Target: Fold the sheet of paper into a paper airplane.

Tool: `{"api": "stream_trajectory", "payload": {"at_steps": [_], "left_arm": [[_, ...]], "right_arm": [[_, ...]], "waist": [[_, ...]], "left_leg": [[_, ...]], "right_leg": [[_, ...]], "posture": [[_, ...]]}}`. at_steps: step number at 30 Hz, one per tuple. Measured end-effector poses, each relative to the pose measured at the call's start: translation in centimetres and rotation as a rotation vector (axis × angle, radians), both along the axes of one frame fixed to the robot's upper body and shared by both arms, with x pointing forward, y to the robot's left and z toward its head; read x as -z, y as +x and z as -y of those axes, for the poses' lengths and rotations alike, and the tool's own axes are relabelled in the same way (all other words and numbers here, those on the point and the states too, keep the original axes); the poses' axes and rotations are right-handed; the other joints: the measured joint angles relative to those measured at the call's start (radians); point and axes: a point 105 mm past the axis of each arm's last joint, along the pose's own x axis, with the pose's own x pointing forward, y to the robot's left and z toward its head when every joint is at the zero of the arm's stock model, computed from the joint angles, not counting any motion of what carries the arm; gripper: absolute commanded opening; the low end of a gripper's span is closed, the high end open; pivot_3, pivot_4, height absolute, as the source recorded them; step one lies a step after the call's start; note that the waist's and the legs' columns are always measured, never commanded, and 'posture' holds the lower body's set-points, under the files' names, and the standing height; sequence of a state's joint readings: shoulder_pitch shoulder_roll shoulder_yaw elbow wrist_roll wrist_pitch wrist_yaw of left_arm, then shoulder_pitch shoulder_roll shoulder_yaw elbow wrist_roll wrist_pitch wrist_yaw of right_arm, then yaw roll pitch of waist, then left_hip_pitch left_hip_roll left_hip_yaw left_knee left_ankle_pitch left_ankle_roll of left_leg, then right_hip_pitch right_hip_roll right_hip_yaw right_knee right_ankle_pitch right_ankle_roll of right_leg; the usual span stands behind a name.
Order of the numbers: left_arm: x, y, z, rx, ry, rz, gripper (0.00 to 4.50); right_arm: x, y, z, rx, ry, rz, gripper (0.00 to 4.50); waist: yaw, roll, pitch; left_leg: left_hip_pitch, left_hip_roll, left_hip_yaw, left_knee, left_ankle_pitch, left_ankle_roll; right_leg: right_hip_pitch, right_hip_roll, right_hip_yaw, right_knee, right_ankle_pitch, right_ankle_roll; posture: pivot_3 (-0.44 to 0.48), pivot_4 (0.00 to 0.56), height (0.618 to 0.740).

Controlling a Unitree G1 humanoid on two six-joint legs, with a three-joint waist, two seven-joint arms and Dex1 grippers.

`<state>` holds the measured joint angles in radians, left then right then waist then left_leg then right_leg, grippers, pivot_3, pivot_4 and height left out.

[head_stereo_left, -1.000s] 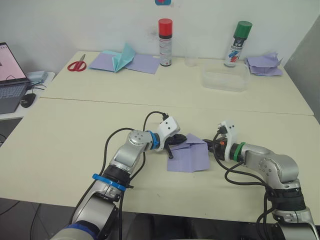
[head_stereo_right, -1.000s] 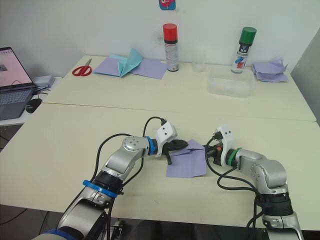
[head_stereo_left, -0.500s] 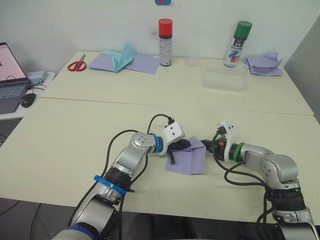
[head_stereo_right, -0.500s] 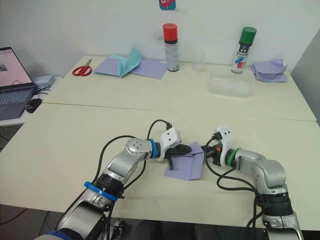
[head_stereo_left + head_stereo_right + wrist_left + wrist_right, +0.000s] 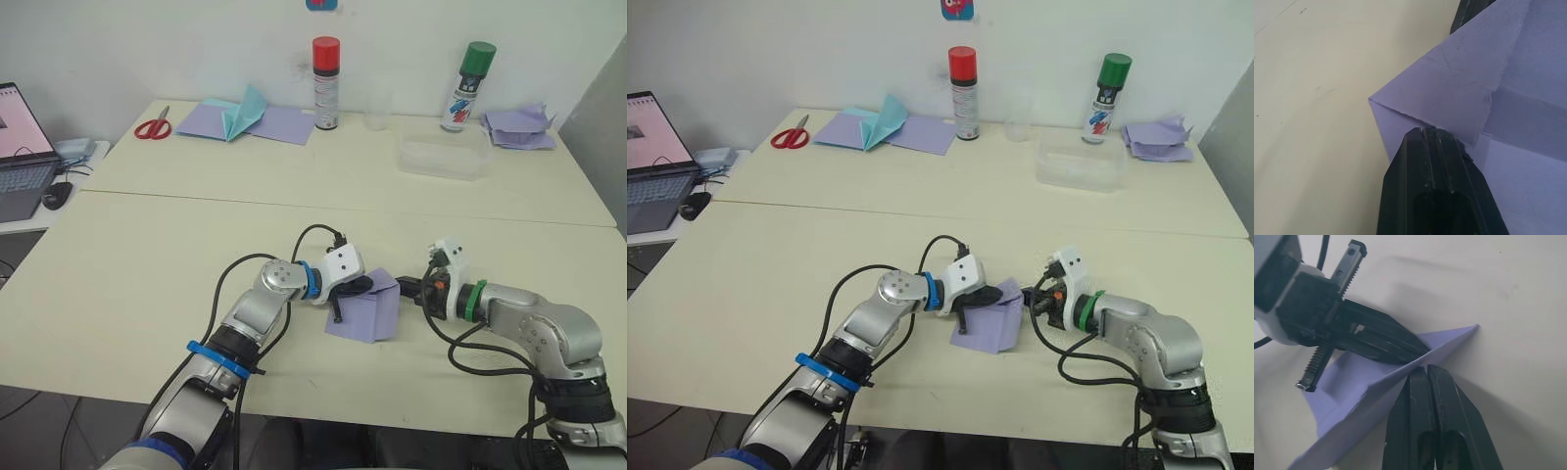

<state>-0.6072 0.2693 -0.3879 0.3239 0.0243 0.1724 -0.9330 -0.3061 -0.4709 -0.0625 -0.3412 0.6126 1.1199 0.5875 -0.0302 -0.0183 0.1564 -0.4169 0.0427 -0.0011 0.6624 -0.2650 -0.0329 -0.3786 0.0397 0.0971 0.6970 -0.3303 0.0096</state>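
Lying between both tools, the sheet of paper (image 5: 369, 307) is pressed by the left tool (image 5: 361, 286) and right tool (image 5: 404, 287), equally near.

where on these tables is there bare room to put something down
The near table is bare across its left half, from the laptop edge to the left gripper, and along its front edge. Crowded: the middle, where both grippers press on the sheet of paper, and the far table's back edge with scissors, spray cans and papers.
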Motion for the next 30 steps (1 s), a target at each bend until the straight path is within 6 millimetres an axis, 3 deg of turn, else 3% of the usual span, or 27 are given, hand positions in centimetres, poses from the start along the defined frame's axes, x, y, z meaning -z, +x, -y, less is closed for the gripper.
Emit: {"api": "stream_trajectory", "payload": {"at_steps": [8,15,19,30], "left_arm": [[0.0,-0.2,0.1,0.014,0.0,-0.009,0.03],[-0.3,-0.4,-1.0,0.002,0.008,-0.063,0.03],[-1.0,-0.7,-2.5,-0.017,-0.018,-0.101,0.03],[-0.7,-1.4,-4.0,-0.079,-0.036,-0.151,0.03]], "right_arm": [[-1.7,-0.4,-2.0,-0.037,0.094,0.004,0.0],[-0.2,0.4,-2.1,-0.001,0.051,-0.01,0.0],[0.1,0.8,-2.1,0.011,0.049,-0.006,0.0],[0.4,1.3,-3.1,-0.018,0.049,-0.002,0.0]], "waist": [[0.0,0.0,0.0],[-0.001,0.0,0.0],[-0.003,0.0,0.0],[-0.001,0.0,0.0]], "left_leg": [[0.0,0.0,0.0,0.0,0.0,0.0],[0.0,0.001,0.0,0.0,0.0,0.0],[0.0,0.001,0.0,0.0,0.0,0.0],[0.0,0.001,-0.001,0.0,0.0,0.0]], "right_leg": [[0.0,0.0,0.0,0.0,0.0,0.0],[-0.001,0.0,0.0,0.001,0.0,0.0],[-0.001,0.0,0.0,0.001,0.0,0.0],[-0.001,0.0,-0.001,0.001,0.0,0.0]], "posture": [[0.0,0.15,0.74],[0.0,0.15,0.74],[0.0,0.15,0.74],[0.0,0.15,0.74]]}}
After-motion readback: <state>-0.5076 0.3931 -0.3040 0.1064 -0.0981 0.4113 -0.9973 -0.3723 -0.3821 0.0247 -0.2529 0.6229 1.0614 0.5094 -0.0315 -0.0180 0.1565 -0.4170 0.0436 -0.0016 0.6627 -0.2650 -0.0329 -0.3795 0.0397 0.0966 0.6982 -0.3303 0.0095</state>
